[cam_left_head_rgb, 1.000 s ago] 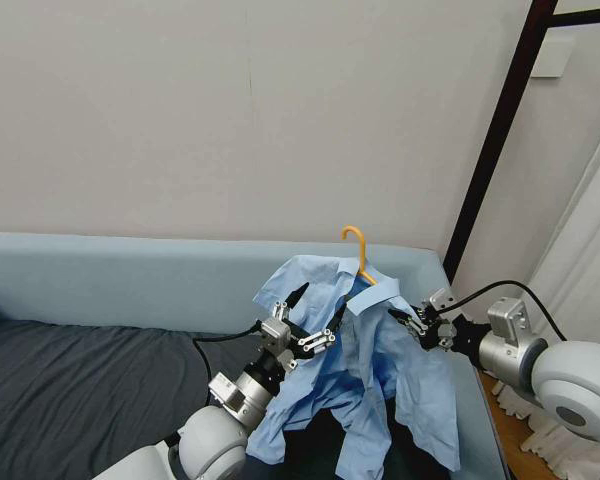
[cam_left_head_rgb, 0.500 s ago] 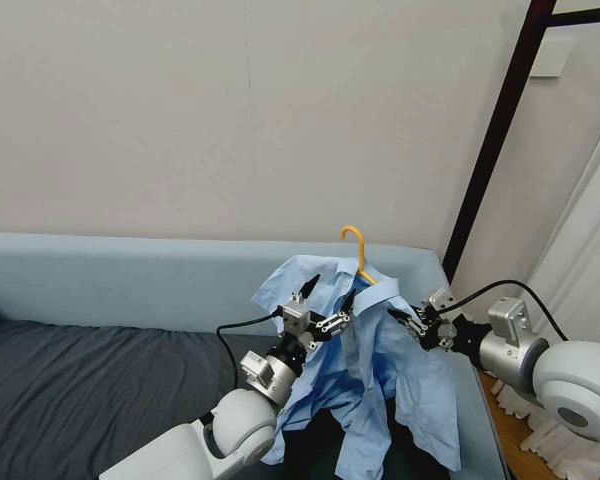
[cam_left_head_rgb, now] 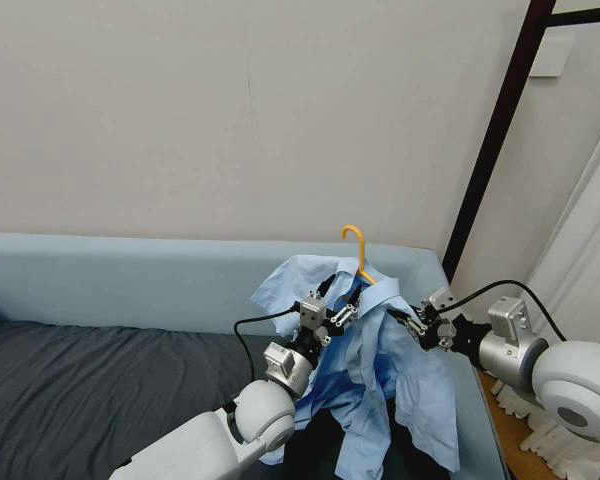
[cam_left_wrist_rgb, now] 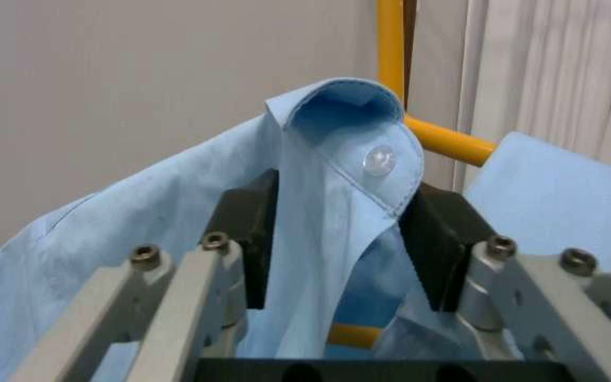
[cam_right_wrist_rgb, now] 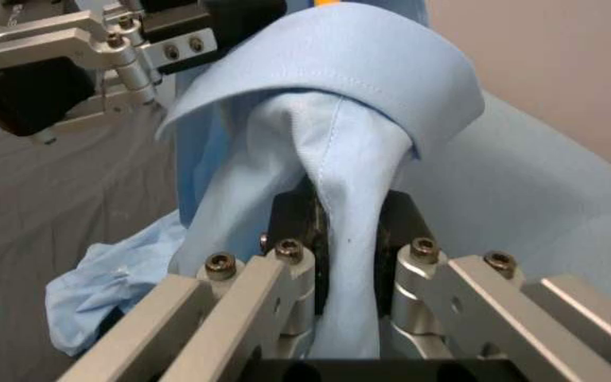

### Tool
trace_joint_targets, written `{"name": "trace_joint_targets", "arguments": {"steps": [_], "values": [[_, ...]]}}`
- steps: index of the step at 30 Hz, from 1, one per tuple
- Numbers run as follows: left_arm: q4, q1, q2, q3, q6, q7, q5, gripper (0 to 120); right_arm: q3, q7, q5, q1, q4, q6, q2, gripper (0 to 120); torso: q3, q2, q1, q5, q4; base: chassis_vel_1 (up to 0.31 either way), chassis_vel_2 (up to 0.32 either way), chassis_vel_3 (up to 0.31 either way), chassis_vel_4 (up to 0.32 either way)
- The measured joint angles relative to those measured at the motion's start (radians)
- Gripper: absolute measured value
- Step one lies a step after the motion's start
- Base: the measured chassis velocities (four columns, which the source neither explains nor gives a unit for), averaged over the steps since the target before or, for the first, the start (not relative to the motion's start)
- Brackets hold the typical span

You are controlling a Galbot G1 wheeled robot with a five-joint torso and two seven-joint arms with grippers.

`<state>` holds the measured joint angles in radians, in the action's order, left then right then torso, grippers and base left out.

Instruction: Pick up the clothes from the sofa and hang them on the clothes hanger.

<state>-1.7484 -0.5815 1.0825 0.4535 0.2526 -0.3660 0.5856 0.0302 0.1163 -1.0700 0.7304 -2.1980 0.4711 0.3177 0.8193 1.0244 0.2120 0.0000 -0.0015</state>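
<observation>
Holds the blue shirt (cam_left_head_rgb: pixel 380 390) up clear of the sofa (cam_left_head_rgb: pixel 110 275), draped over an orange hanger (cam_left_head_rgb: pixel 355 245) with the hook poking out above the collar. Clamps a fold of the shoulder cloth tight in the right gripper (cam_left_head_rgb: pixel 412 326), out toward the sofa's right end. Brackets the collar with the left gripper (cam_left_head_rgb: pixel 330 312), jaws apart on either side of the cloth and not pinching it (a gap at each pad in the left wrist view).

Looks risky in a few ways. Depends on a single pinch of thin cloth, so could lose the shirt off the hanger and back onto the sofa under any sideways tug from the right arm. Could also close the left jaws on cloth alone and miss the hanger bar, leaving the hanger free to tip and shed one shoulder. Might snag a drooping sleeve on the sofa edge during a swing toward the dark pole (cam_left_head_rgb: pixel 495 140) on the right.

Gives the overall layout in the head view: both arms, hook, hanging sleeves. Adds, in the left wrist view, the collar button (cam_left_wrist_rgb: pixel 378 160) and the hanger bar running behind the collar, partly hidden from the head. Adds, in the right wrist view, the fold squeezed between the pads, with the left gripper farther off.
</observation>
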Motion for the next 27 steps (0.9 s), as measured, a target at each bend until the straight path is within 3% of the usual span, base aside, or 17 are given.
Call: {"name": "trace_joint_targets", "arguments": {"steps": [8, 10, 11, 20, 27], "values": [[0.005, 0.007, 0.003, 0.0, 0.0, -0.004, 0.005, 11, -0.004, 0.0, 0.0, -0.004, 0.002, -0.002, 0.0, 8, 0.0, 0.0, 0.0, 0.0, -0.0001, 0.0, 0.0, 0.0, 0.0], [0.005, 0.007, 0.003, 0.0, 0.0, -0.004, 0.005, 10, -0.004, 0.0, 0.0, -0.004, 0.002, -0.002, 0.0, 8, 0.0, 0.0, 0.0, 0.0, 0.0, 0.0, 0.0, 0.0, 0.0], [0.005, 0.009, 0.002, 0.0, 0.001, -0.004, 0.005, 1, -0.004, 0.0, 0.0, -0.004, 0.001, -0.002, 0.0, 8, 0.0, 0.0, 0.0, 0.0, 0.0, 0.0, 0.0, 0.0, 0.0], [-0.032, 0.052, -0.052, 0.006, -0.004, -0.005, 0.017, 0, -0.003, 0.005, 0.003, 0.008, -0.01, -0.004, -0.001, 8, 0.0, 0.0, 0.0, -0.0001, -0.0001, 0.0, 0.0, 0.0, 0.0], [-0.065, 0.14, -0.143, 0.014, -0.025, -0.008, 0.042, 0, -0.003, 0.013, 0.005, 0.006, -0.012, -0.004, 0.004, 8, 0.0, 0.0, 0.0, -0.0002, 0.0, 0.0, 0.0, 0.0, 0.0]]}}
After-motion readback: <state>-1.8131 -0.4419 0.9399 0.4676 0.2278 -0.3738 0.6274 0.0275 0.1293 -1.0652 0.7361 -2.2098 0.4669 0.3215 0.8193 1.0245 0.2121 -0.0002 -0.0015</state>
